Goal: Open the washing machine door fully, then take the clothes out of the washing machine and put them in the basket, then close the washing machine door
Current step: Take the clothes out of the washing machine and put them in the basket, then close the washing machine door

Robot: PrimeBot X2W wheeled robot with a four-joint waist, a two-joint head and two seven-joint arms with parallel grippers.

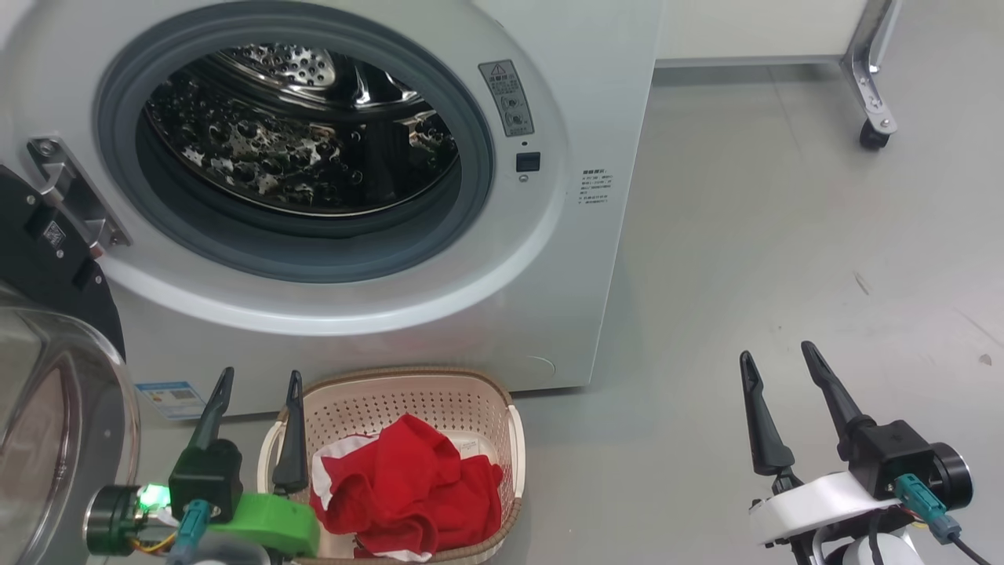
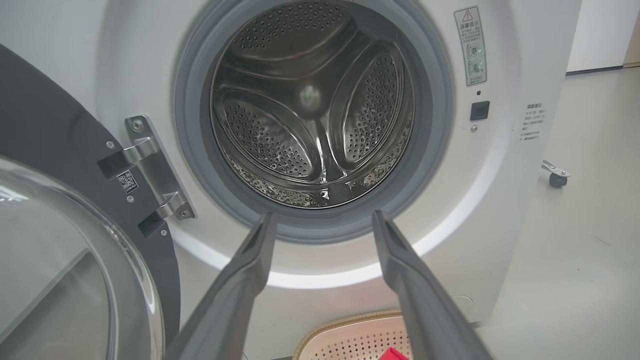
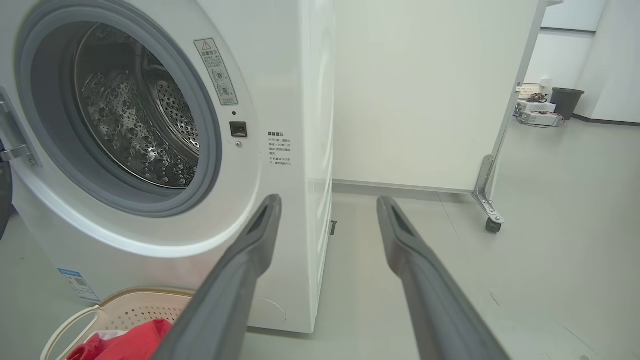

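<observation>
Where Everything Is

The washing machine (image 1: 580, 94) stands at the back. Its door (image 1: 47, 259) swings out on the left side. The basket (image 1: 408, 375) sits on the floor (image 1: 784, 235) right in front of the machine. The clothes (image 1: 408, 479) lie in the basket. The left gripper (image 1: 261, 371) is by the basket's left edge. The right gripper (image 1: 775, 349) is far off to the right, over the floor.

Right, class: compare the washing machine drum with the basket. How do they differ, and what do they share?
The washing machine drum is shiny steel; the basket is cream plastic with a brown rim. The drum looks empty; the basket holds red clothes. The drum opens forward; the basket opens upward. Both are perforated.
</observation>
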